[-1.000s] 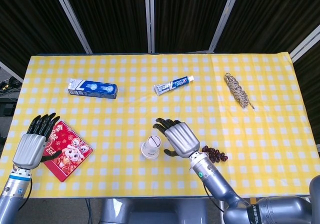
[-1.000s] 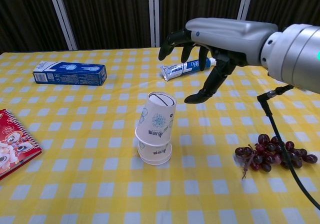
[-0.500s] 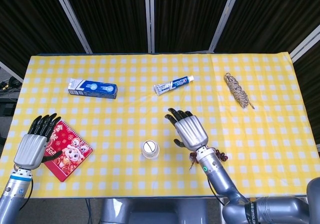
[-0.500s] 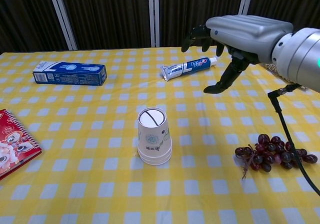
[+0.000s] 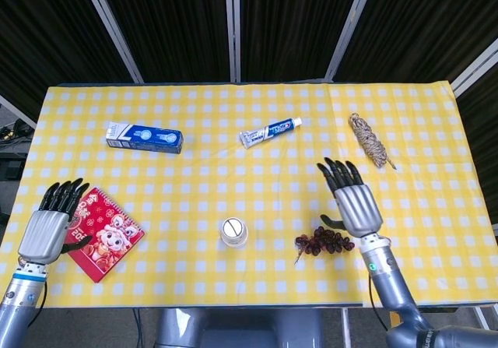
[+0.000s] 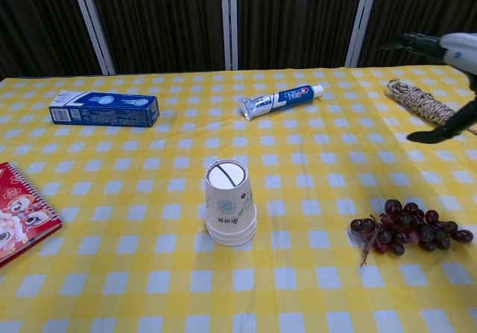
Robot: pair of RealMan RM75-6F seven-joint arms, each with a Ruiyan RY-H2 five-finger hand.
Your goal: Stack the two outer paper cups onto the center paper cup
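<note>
Cups (image 6: 229, 203) stand nested in one stack near the front middle of the worktop (image 5: 436, 169), upside down, bases up and rims on the cloth. The stack's long axis is upright, with no clear lean in either view. At the bottom the chest view shows layered rims, but how many cups the stack holds cannot be read for sure; no cup stands apart from it.

The right robot hand (image 5: 354, 202) hovers over the worktop well to the right of the stack, just above and beside the grapes (image 5: 323, 243), palm down, fingers spread and straight, pointing toward the far edge. It holds nothing. In the chest view only its fingers, thumb and part of the silver back show at the right border.

The left robot hand (image 5: 50, 225) hangs at the front left corner, fingers apart and extended, holding nothing; its fingertips overlap the far left corner of the red notebook (image 5: 101, 233) in the head view, though contact cannot be told.

Other things, one of each: a blue toothpaste box (image 5: 145, 137) lying far left, long axis roughly side to side; a toothpaste tube (image 5: 270, 131) behind the stack, cap toward the right and slightly away; a coil of twine (image 5: 369, 140) at the far right; one grape bunch right of the stack.
</note>
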